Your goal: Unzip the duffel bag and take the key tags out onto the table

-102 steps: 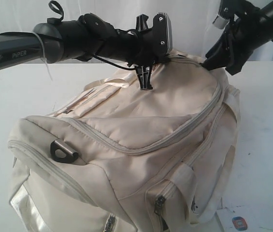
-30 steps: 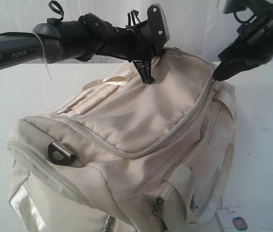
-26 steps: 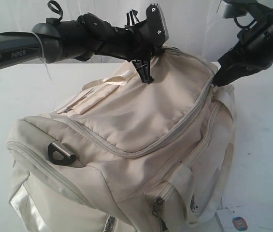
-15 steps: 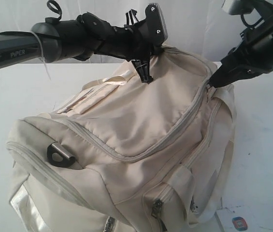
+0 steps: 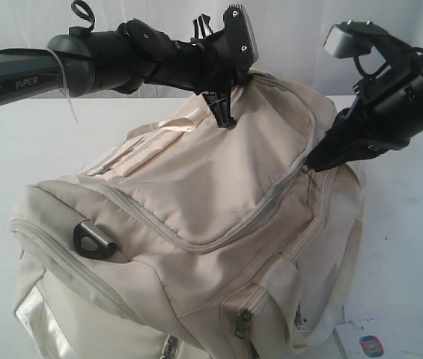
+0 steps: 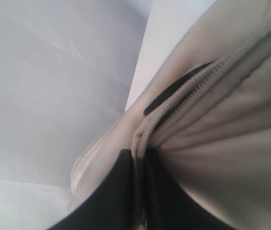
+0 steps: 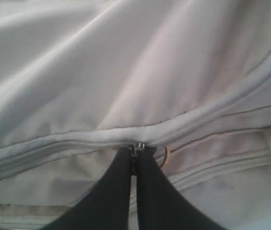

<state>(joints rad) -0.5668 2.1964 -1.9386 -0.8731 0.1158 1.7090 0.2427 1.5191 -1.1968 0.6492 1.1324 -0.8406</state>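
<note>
The cream duffel bag [image 5: 218,202] fills the middle of the white table [image 5: 413,247]. My left gripper [image 5: 226,118] is at the bag's far top edge, shut on a fold of fabric beside the zip [image 6: 188,96]; in the left wrist view its black fingers [image 6: 121,191] pinch that seam. My right gripper [image 5: 314,163] is on the bag's right shoulder, shut on the small metal zipper pull [image 7: 137,146] of the curved top zip [image 5: 271,206]. A thin dark gap shows along the zip behind the pull. The key tags are hidden.
A black D-ring [image 5: 91,238] sits on the bag's near left end. Zipped side pockets [image 5: 242,320] face the front. A white card with a red-blue logo [image 5: 372,345] lies on the table at the bag's lower right.
My right gripper has slid down and forward along the top zip with the pull in it. The left gripper has held its place on the bag's top edge.
</note>
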